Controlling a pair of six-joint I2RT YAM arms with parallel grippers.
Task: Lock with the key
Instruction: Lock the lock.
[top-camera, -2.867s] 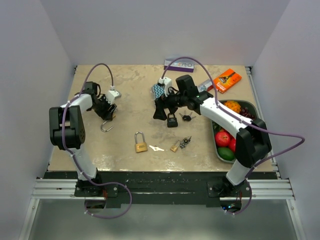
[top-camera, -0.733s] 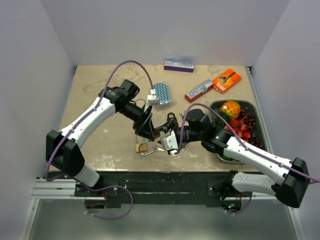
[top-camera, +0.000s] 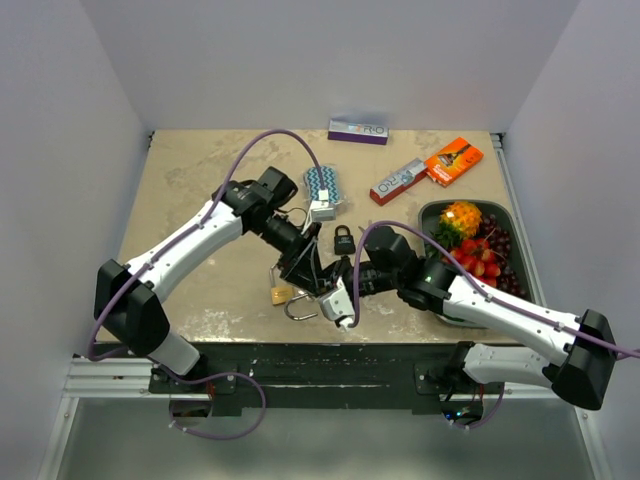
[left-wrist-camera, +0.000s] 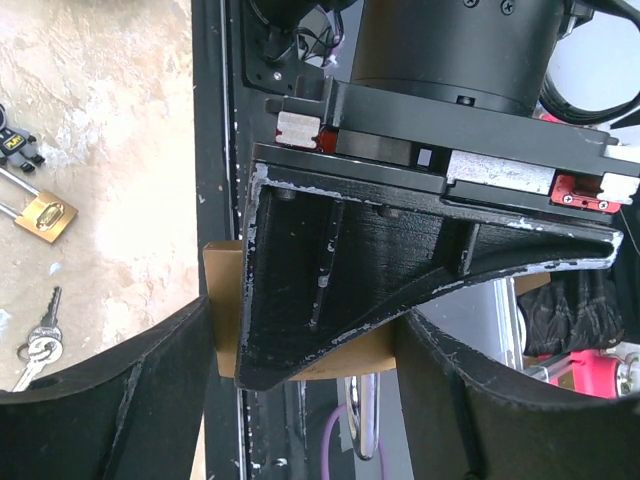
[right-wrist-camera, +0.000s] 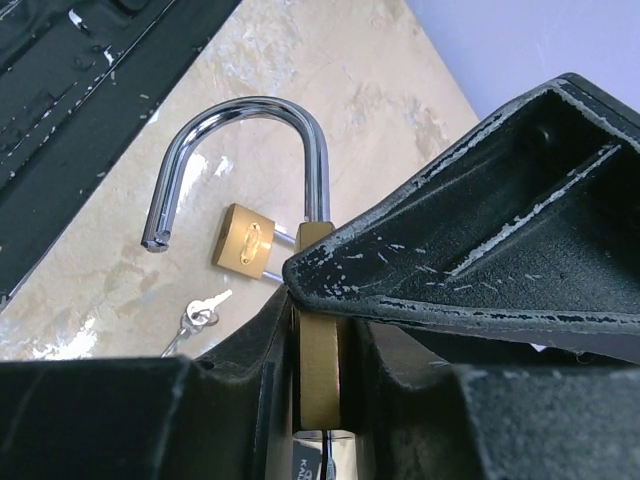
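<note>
Top external: left tool (top-camera: 300, 272) and right tool (top-camera: 325, 293), well apart 3 seconds ago, are meeting near the centre for keying. Left one is clenching the open brass padlock (right-wrist-camera: 318, 370); right one is crowding its base, gripping it too.

Both jaws now meet at the padlock (right-wrist-camera: 318, 380).

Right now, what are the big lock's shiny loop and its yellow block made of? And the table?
The loop looks like polished steel: it is silvery with mirror-like glints. The yellow block is probably brass, a dull golden metal with a smooth face. The table is beige and mottled like stone, though it may be a printed laminate. The pictures cannot settle that.
</note>
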